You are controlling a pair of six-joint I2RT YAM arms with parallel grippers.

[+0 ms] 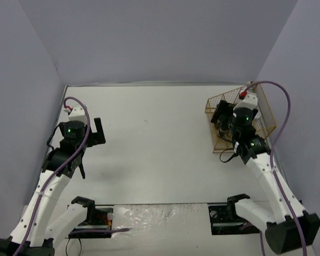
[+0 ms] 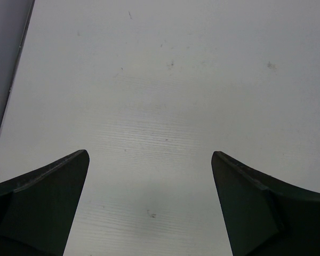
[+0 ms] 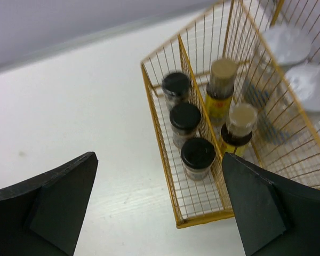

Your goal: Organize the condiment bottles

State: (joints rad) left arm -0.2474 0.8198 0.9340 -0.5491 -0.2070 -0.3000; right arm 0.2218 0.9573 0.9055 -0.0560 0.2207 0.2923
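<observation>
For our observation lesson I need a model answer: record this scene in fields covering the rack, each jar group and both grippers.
Container: yellow wire rack with three compartments, on the white table
Left compartment (right wrist view): three black-capped jars in a row
Middle compartment: two yellow-filled jars
Right compartment: two silver-lidded jars, blurred
Jars outside rack: none visible
Left gripper: open, empty, over bare table
Right gripper: open, empty, at the rack
</observation>
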